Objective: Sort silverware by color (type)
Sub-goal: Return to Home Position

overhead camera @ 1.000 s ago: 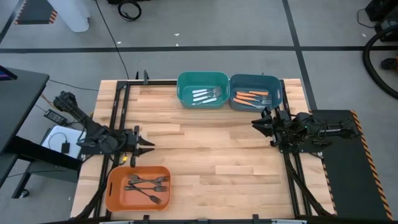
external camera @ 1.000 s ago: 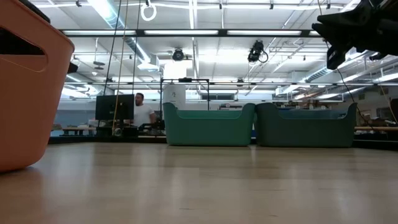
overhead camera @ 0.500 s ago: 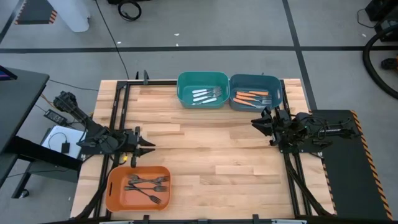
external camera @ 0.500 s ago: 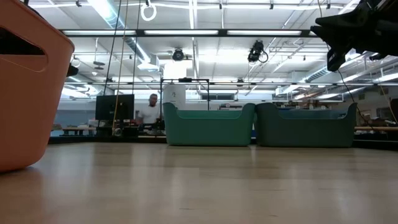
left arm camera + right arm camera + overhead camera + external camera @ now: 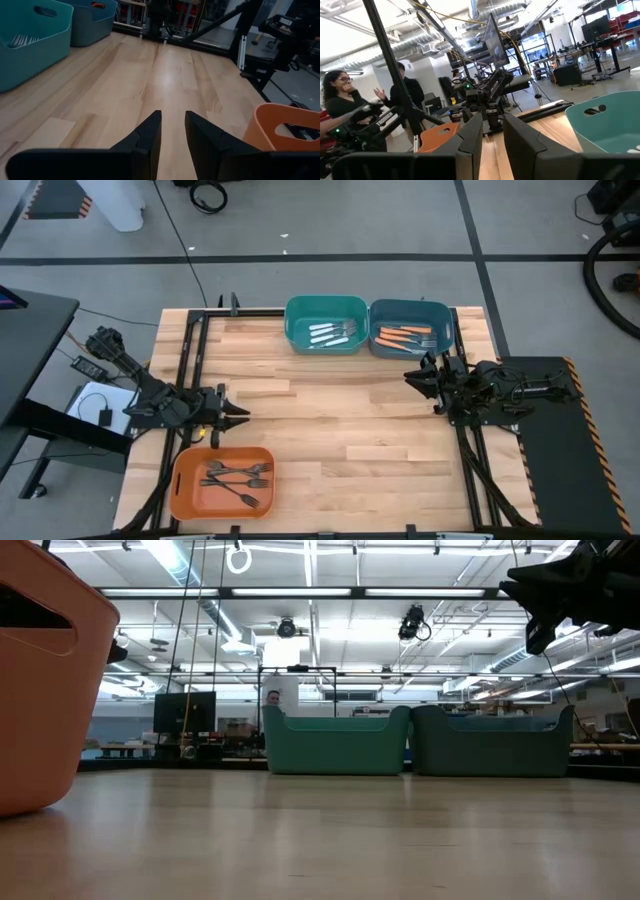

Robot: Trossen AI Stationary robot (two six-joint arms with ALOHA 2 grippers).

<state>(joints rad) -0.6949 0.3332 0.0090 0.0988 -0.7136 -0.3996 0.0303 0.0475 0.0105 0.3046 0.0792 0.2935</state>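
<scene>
The silverware lies in three bins. Several dark forks (image 5: 238,477) lie in the orange bin (image 5: 180,485) at the near left. White-handled forks (image 5: 332,333) lie in the green bin (image 5: 300,315), and orange-handled forks (image 5: 405,336) in the blue bin (image 5: 445,320), both at the far edge. My left gripper (image 5: 232,410) (image 5: 173,116) hovers just beyond the orange bin, open by a narrow gap and holding nothing. My right gripper (image 5: 412,378) (image 5: 492,122) hangs near the blue bin, also narrowly open and holding nothing.
Bare wood (image 5: 330,420) spans the table's middle between the two arms. Dark frame rails (image 5: 190,350) run along the left and right sides. In the right wrist view, two people (image 5: 342,100) stand in the room beyond the table.
Both arms and the forks have kept still. In the low view, a person in the room behind the table has walked toward the right.
</scene>
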